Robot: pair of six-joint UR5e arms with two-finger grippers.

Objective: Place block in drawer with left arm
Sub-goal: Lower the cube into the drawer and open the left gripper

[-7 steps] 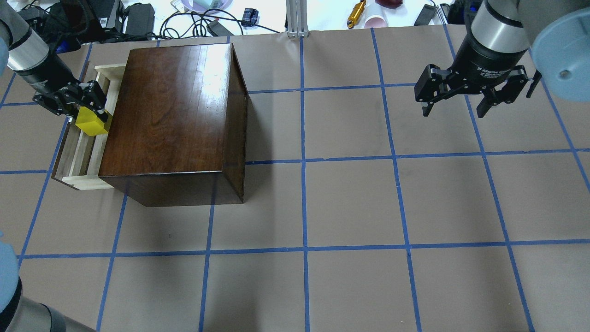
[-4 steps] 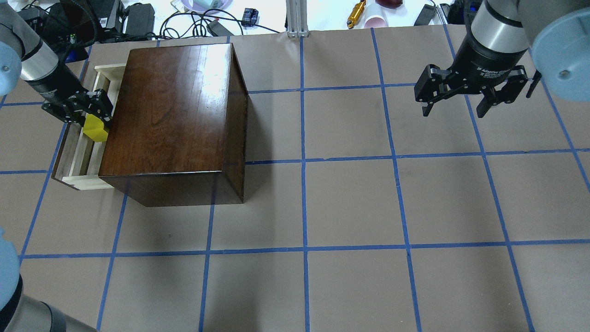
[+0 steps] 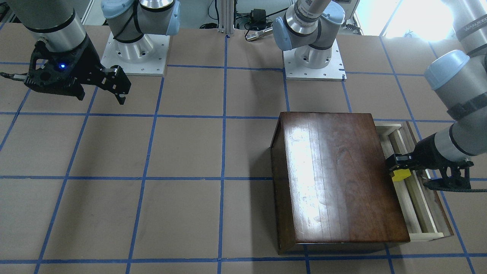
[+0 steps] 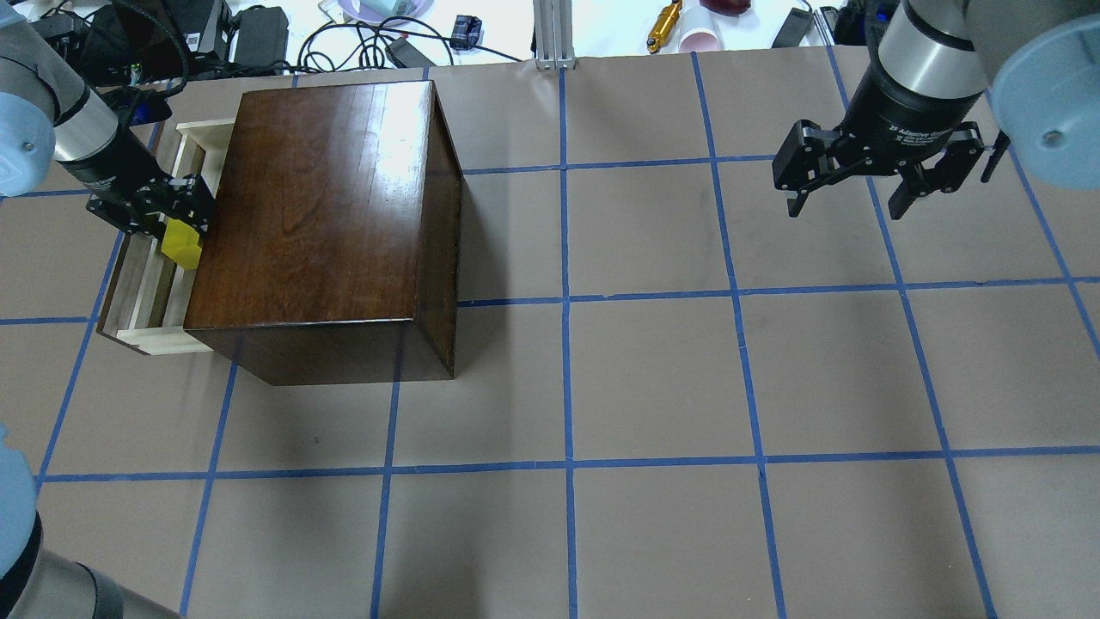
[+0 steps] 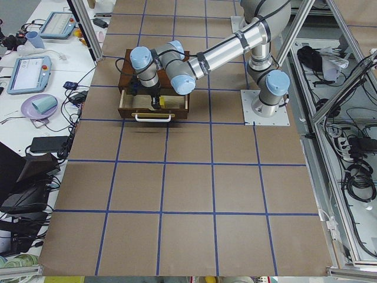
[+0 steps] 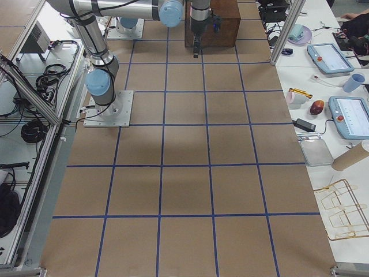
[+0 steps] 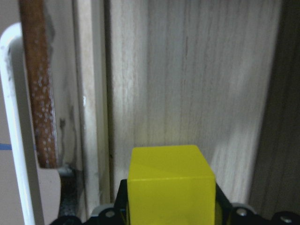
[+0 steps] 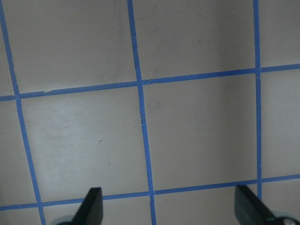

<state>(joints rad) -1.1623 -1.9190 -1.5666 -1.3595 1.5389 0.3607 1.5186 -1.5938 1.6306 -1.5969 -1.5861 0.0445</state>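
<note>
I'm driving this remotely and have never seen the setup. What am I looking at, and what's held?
Two robot arms stand at a table. Four fixed cameras look from behind the robot, from across the table and from each end; two more ride on the wrists. A dark wooden box sits on the table, its drawer pulled open. The left hand is shut on a yellow block, holding it in that drawer; its wrist camera shows the block against the drawer's pale floor. The right hand hangs open and empty above the table.
</note>
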